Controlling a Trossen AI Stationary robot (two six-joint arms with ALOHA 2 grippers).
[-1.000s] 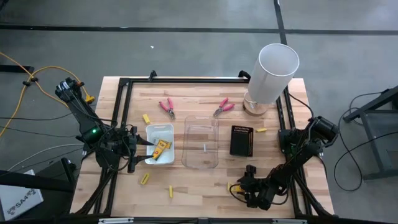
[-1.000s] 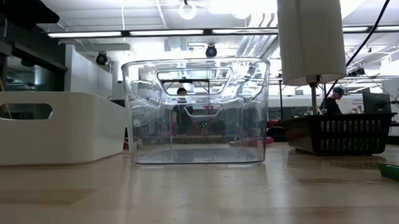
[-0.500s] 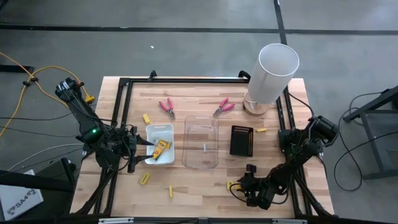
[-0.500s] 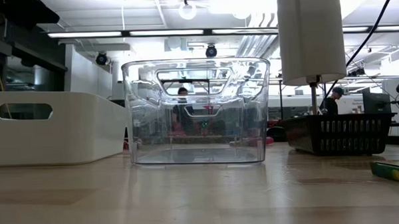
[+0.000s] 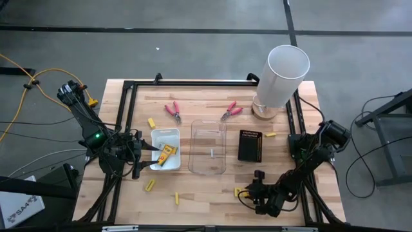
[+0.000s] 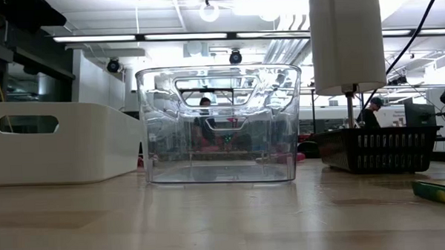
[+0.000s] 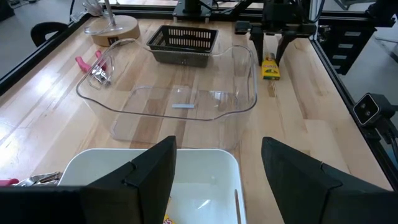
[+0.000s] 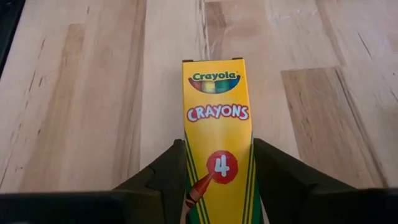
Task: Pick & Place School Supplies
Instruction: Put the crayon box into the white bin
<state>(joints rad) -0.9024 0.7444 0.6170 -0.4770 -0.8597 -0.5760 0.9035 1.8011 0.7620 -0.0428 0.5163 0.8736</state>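
While the crayon box is being taken up, the rest of the scene can be read from left to right against the clear tray at the middle of the counter. To the left of the clear tray, the left pincer is held with its fingers spread wide and nothing between them, over the near rim of the white tray that lies just beside the clear one; a yellow box is already seen lying in that white tray. Loose yellow pieces are left on the counter around the white tray, and two pink-handled pliers lie beyond the clear tray's far end. Just right of the clear tray the flat black box is found, untouched.

In front of the black box, and nearer the front edge than the clear tray, the right pincer is closed on the crayon box, one finger pressed to each long side near its end; the box appears to lie flat on the wood, not yet lifted.

For this step to be done well, the grip should be judged secure before any lift, since only the end of the box is held and the free length may droop or swing. A straight lift is advised, kept clear of the black box and high enough to pass a tray wall. Release is best made low inside the tray, so that the box is not bounced out.
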